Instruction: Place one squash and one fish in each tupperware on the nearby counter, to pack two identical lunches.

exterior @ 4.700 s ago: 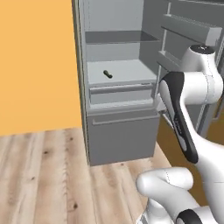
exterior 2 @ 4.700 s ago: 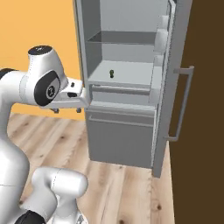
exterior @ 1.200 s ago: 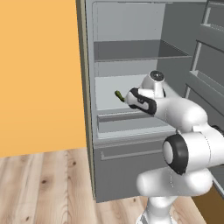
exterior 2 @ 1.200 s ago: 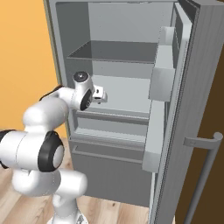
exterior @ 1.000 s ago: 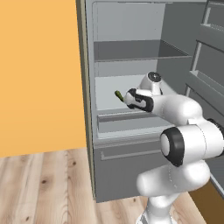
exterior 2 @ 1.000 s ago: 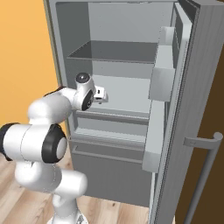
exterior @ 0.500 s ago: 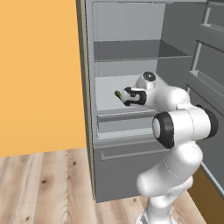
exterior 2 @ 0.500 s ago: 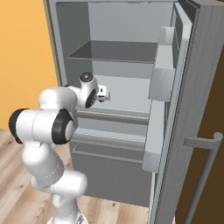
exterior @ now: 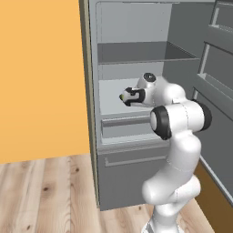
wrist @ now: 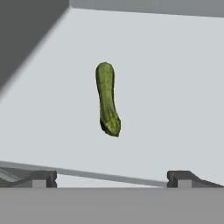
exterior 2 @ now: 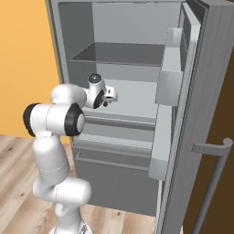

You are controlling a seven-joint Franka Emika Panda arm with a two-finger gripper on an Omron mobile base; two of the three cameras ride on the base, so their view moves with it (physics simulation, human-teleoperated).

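I've got the fridge (exterior: 136,54) open and the arm reaching over its middle shelf (wrist: 175,87). The green squash (wrist: 107,98) lies alone there, dead ahead at twelve o'clock from my gripper (wrist: 109,178), long axis running twelve to six. The jaws are spread wide, holding and touching nothing, squash lined up between them.

Bare shelf (wrist: 175,87) around squash (wrist: 107,98); claw (wrist: 111,177) path unobstructed.
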